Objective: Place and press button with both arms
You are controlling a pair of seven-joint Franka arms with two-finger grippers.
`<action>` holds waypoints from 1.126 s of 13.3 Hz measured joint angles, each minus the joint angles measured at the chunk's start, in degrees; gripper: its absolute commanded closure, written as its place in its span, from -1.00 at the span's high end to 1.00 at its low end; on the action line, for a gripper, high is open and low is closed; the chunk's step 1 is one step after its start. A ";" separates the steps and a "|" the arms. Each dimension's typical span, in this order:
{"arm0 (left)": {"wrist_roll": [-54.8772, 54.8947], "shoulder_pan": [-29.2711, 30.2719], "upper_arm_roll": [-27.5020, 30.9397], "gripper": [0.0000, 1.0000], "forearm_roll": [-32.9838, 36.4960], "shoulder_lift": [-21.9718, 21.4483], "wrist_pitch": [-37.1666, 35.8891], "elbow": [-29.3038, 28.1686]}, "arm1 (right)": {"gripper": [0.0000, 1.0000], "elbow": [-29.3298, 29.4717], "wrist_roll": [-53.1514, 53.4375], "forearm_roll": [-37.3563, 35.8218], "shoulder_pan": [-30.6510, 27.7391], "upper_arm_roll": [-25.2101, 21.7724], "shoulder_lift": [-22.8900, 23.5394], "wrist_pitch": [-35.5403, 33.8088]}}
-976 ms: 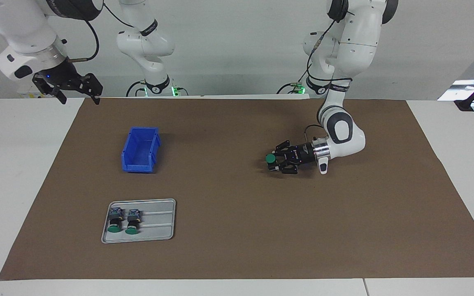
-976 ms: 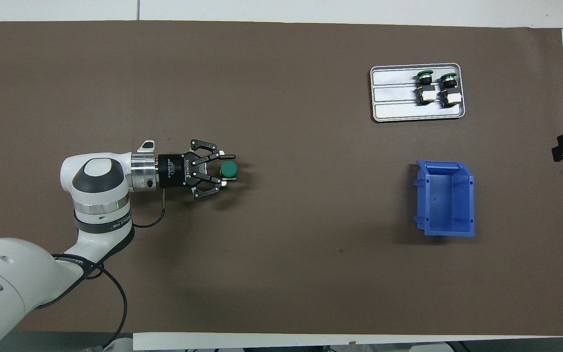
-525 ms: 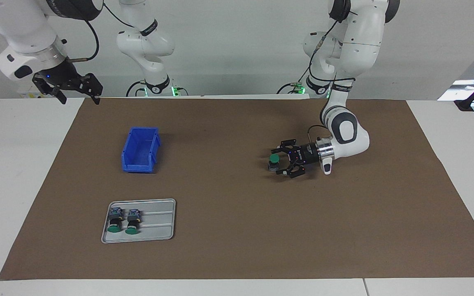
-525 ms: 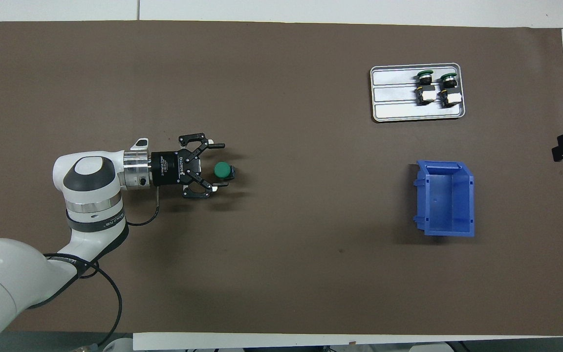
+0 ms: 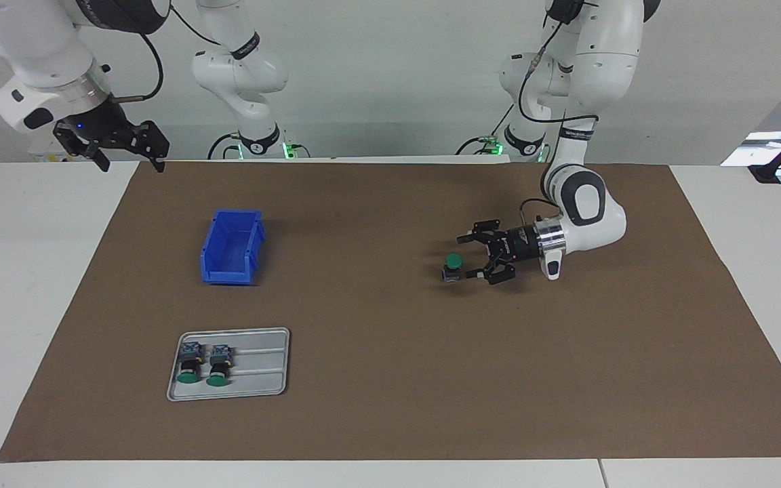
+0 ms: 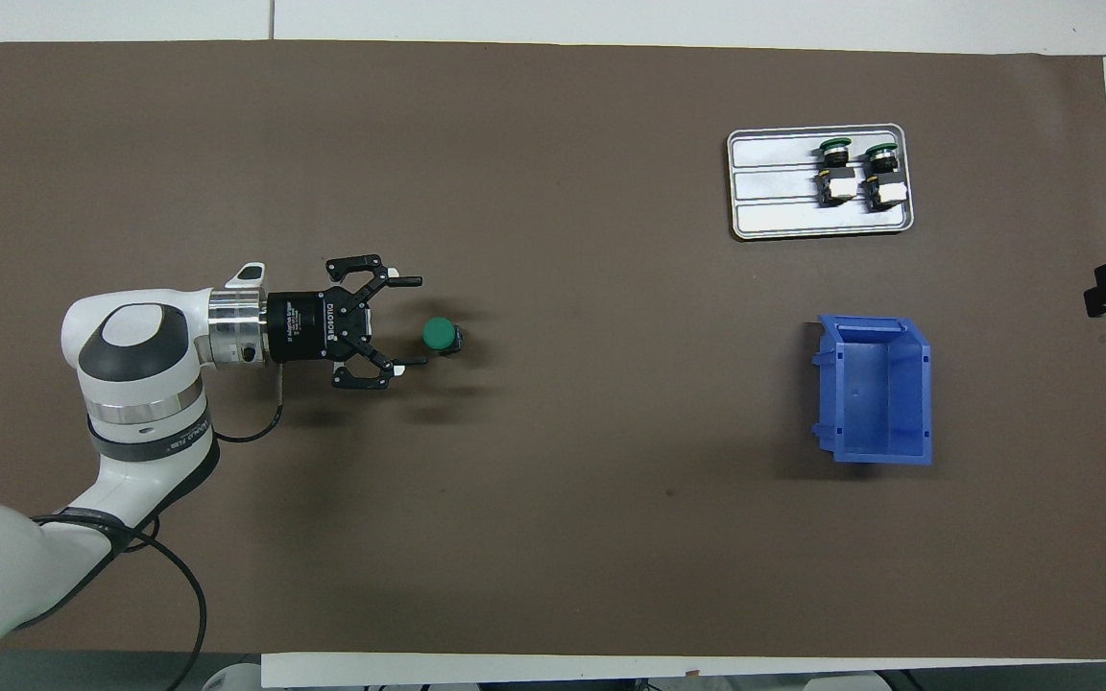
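The button (image 5: 452, 267) stands upright, green cap up, on the brown mat (image 5: 390, 407) covering the bench (image 5: 24, 271), toward the left arm's end. The left gripper (image 5: 469, 257) lies level just beside it, fingers spread apart and clear of the button. The right gripper (image 5: 126, 152) waits raised over the bench edge at the right arm's end, fingers apart. A blue bin (image 5: 231, 247) sits nearer the robots than a grey tray (image 5: 255, 366) holding two look-alike buttons (image 5: 203, 362).
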 measured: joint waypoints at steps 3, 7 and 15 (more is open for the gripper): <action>-6.46 0.00 0.00 1.00 7.01 -5.86 2.16 0.53 | 0.97 0.00 0.00 0.00 0.00 0.00 0.00 0.00; -7.02 -0.83 -0.15 1.00 20.08 -7.40 2.47 3.67 | 0.97 0.00 0.00 0.00 0.00 0.00 0.00 0.00; -7.60 -4.22 -0.83 1.00 44.46 -7.91 0.01 13.41 | 0.97 0.00 0.00 0.00 0.00 0.00 0.00 0.00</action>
